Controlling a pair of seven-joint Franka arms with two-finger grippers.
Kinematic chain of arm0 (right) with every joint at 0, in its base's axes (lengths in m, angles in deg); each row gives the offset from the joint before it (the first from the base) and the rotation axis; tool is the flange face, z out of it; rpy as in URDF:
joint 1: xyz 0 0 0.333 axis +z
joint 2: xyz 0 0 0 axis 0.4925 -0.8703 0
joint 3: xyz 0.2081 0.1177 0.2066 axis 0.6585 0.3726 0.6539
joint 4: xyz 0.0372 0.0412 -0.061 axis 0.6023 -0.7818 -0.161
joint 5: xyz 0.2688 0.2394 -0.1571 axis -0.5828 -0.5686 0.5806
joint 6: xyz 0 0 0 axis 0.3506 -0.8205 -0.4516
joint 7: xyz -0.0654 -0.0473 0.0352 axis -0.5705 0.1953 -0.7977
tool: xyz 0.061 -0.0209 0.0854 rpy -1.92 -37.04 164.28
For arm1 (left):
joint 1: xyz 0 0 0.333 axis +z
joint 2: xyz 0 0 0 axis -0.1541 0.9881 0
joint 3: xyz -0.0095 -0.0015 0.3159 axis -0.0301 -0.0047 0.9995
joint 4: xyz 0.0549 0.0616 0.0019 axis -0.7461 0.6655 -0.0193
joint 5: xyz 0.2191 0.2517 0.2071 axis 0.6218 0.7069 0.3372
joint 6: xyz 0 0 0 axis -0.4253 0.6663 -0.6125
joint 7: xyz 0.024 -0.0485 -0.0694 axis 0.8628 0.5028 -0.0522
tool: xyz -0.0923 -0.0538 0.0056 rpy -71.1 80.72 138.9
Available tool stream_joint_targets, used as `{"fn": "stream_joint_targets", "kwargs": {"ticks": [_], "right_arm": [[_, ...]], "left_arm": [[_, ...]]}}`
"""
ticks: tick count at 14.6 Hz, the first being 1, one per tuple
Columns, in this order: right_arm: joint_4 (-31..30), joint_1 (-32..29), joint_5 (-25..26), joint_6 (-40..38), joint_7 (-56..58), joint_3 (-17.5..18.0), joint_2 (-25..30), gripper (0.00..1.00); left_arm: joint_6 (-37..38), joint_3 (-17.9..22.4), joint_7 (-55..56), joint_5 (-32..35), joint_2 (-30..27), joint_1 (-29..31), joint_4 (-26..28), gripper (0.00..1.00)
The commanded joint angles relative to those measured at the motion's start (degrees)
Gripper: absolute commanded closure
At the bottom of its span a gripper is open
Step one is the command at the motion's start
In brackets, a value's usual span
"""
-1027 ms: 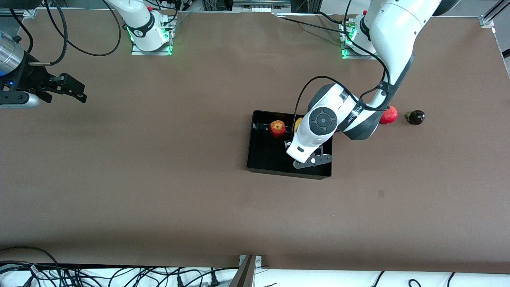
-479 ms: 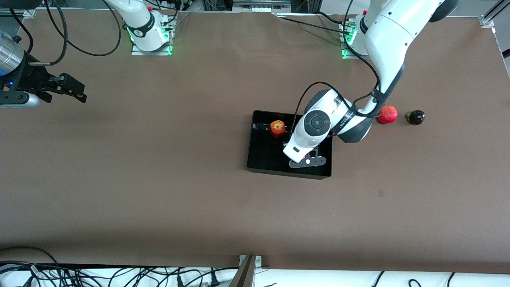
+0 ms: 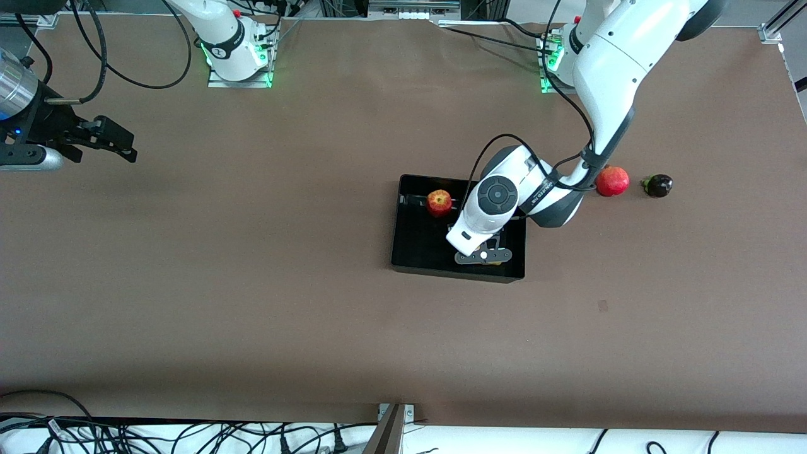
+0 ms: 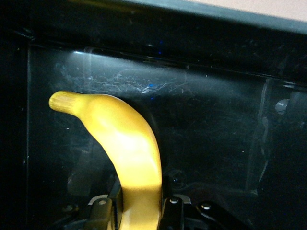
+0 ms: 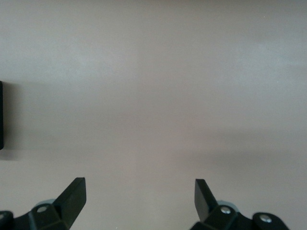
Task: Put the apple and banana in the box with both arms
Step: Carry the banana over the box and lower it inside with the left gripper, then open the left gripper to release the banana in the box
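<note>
The black box (image 3: 457,273) sits mid-table, and the red-yellow apple (image 3: 439,202) lies inside it near the wall farthest from the front camera. My left gripper (image 3: 484,249) reaches down into the box beside the apple, mostly hidden under its own wrist. In the left wrist view, the left gripper (image 4: 139,211) is shut on the yellow banana (image 4: 125,143), which curves out low over the glossy box floor (image 4: 216,124). I cannot tell whether the banana touches the floor. My right gripper (image 3: 120,145) waits over bare table at the right arm's end, open (image 5: 139,191) and holding nothing.
A smooth red pomegranate (image 3: 612,181) and a small dark fruit (image 3: 657,185) lie on the table beside the box, toward the left arm's end. Loose cables (image 3: 189,435) run along the table edge nearest the front camera.
The left arm has sunk lower into the box with the banana, shifting slightly toward the apple. The right arm has not moved.
</note>
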Motion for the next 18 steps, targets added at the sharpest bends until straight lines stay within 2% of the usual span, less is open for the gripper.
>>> {"fn": "stream_joint_targets", "kwargs": {"ticks": [1,3,4,5,6,8,13,18], "right_arm": [[1.28,-0.81,0.37,-0.80,0.93,0.52,-0.42,0.00],[1.28,-0.81,0.37,-0.80,0.93,0.52,-0.42,0.00],[1.28,-0.81,0.37,-0.80,0.93,0.52,-0.42,0.00],[1.28,-0.81,0.37,-0.80,0.93,0.52,-0.42,0.00],[1.28,-0.81,0.37,-0.80,0.93,0.52,-0.42,0.00],[1.28,-0.89,0.37,-0.80,0.93,0.52,-0.42,0.00],[1.28,-0.89,0.37,-0.80,0.93,0.52,-0.42,0.00],[1.28,-0.90,0.37,-0.80,0.93,0.52,-0.42,0.00]], "left_arm": [[-1.25,-0.52,-0.75,1.66,0.04,0.64,0.73,0.77],[-1.25,-0.52,-0.75,1.66,0.04,0.72,0.82,0.58],[-1.08,-0.60,-0.49,1.66,0.04,0.81,0.73,0.39],[-0.82,-0.52,-0.40,1.66,-0.14,0.81,0.73,0.12],[-0.73,-0.60,-0.14,1.66,-0.31,0.90,0.64,0.00],[0.06,-0.60,0.12,1.57,-1.27,1.16,0.29,0.00],[16.29,-3.06,-2.06,-1.24,-9.00,4.84,-4.27,0.00],[32.82,-2.80,-14.71,-9.67,-19.19,9.94,-10.07,0.00]]}}
